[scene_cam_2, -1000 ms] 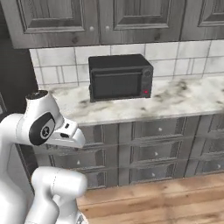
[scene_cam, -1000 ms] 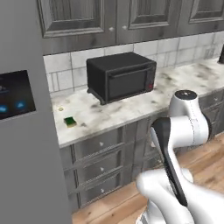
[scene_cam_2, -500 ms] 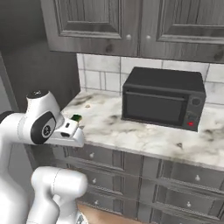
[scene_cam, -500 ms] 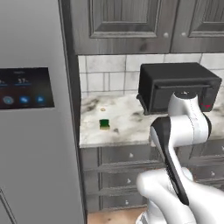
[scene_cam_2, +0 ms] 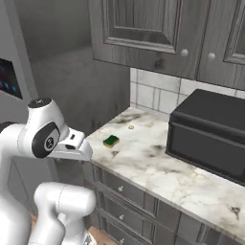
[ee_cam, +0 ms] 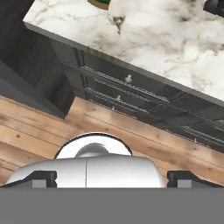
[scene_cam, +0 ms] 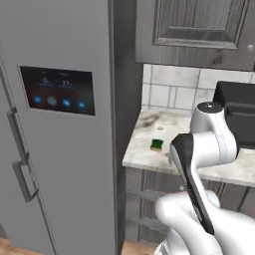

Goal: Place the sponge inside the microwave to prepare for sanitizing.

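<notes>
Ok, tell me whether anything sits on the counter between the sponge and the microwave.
Nothing visible does. The sponge lies on the marble counter, and the stretch from it to the microwave is bare stone. The microwave's door looks shut.

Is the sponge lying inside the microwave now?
No, the sponge lies on the counter, left of the closed microwave.

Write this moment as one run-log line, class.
phase: approach | sponge: on counter, untouched | gripper: open, empty | microwave: shut
</notes>
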